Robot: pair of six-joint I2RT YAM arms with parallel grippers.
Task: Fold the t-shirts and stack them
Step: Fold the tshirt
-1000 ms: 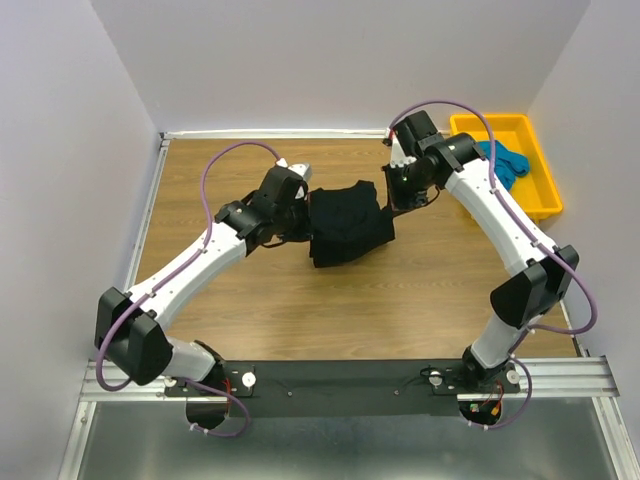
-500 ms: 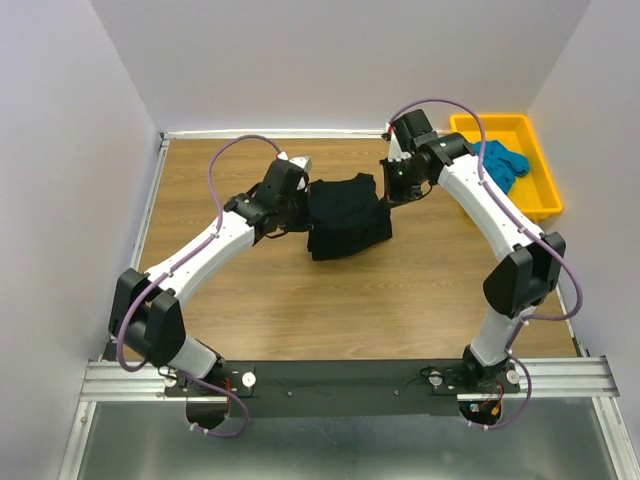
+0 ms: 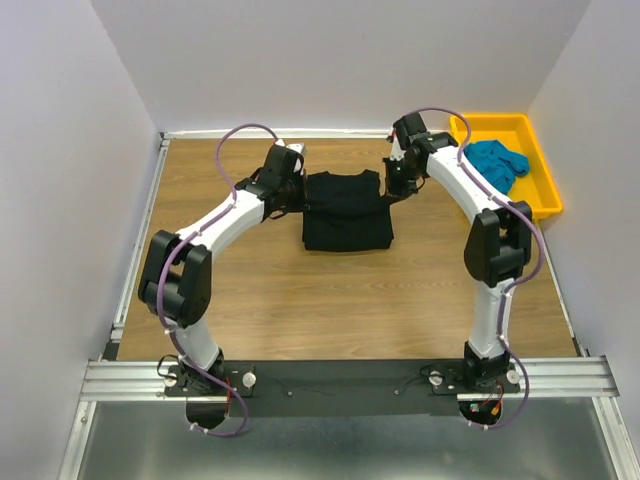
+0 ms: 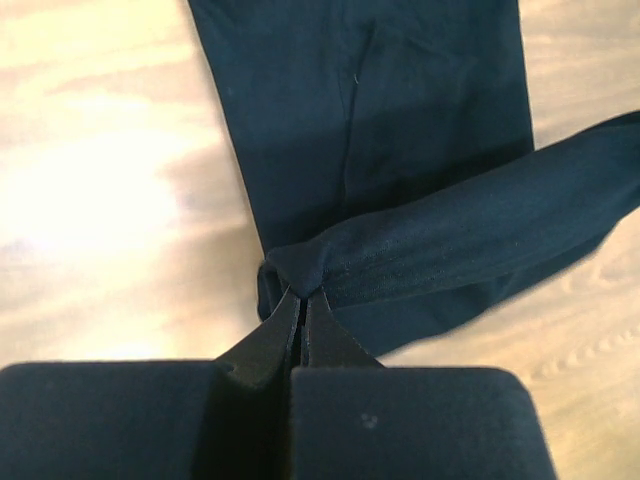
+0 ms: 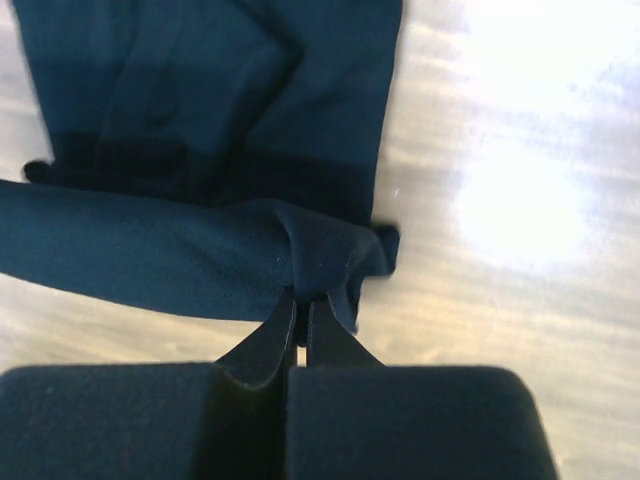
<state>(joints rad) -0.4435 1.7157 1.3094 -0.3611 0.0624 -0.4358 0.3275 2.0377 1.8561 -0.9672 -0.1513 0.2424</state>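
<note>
Pinching the black shirt's [image 3: 346, 212] near corners tight with left gripper [image 4: 300, 296] and right gripper [image 5: 301, 300]. Not touching the blue shirt [image 3: 495, 160] in the tray [image 3: 541, 196].

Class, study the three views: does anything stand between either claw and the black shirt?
Nothing visible does. The left claw and the right claw are each shut directly on a bunched edge of the black shirt, with cloth pinched between the fingertips and no other thing at either grip.
</note>
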